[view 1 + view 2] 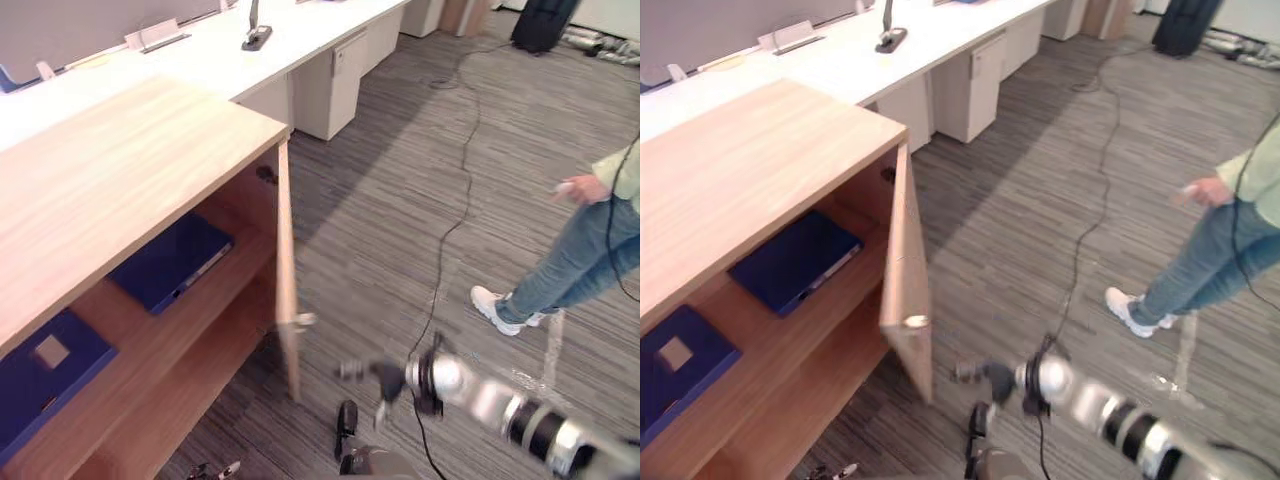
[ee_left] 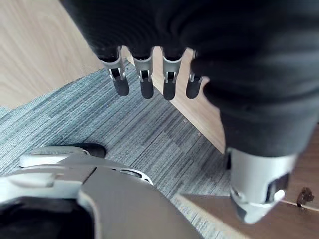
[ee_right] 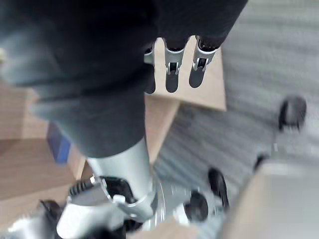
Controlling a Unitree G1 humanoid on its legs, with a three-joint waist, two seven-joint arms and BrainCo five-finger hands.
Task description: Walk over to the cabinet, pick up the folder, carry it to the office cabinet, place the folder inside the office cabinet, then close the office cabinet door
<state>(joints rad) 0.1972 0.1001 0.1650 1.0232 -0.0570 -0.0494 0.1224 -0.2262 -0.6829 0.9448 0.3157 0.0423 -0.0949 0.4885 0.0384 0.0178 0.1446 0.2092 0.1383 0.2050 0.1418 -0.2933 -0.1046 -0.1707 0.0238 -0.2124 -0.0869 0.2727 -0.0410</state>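
The wooden office cabinet (image 1: 120, 170) stands at my left with its door (image 1: 287, 270) swung open, edge toward me, a small knob (image 1: 301, 321) on it. Two dark blue folders lie on its shelf: one (image 1: 172, 262) toward the door side, the other (image 1: 42, 375) further left. My right hand (image 1: 383, 377) hangs low just right of the door's free edge, apart from it. In the right wrist view its fingers (image 3: 172, 74) are straight and hold nothing. My left hand (image 2: 144, 79) is open above the carpet by the cabinet's wood, holding nothing.
A person in jeans and white shoes (image 1: 497, 308) stands on the carpet at the right, one hand (image 1: 582, 188) out. Long white desks (image 1: 300, 40) with drawer units (image 1: 330, 85) run along the back, behind the cabinet.
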